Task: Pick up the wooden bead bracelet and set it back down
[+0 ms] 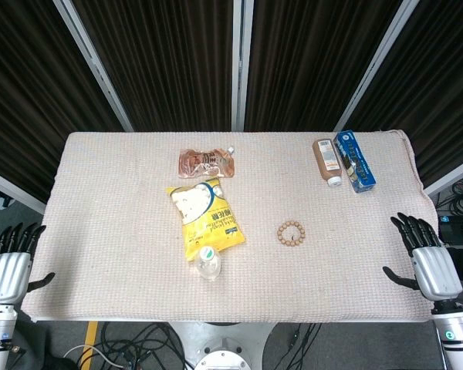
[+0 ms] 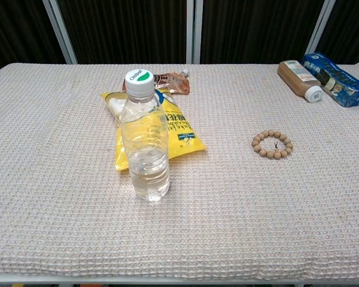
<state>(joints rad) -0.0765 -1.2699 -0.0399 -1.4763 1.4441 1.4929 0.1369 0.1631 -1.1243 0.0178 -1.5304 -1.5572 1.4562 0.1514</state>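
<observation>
Pick-up not begun: wooden bead bracelet [image 1: 291, 233] lies untouched right of the yellow bag [image 1: 206, 215]; right hand [image 1: 426, 258] and left hand [image 1: 9, 262] both empty, fingers spread; right likely reaches next.

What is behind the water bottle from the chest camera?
The yellow snack bag lies flat behind the water bottle, then a brown pouch. The bottle blurs part of the bag's print.
</observation>
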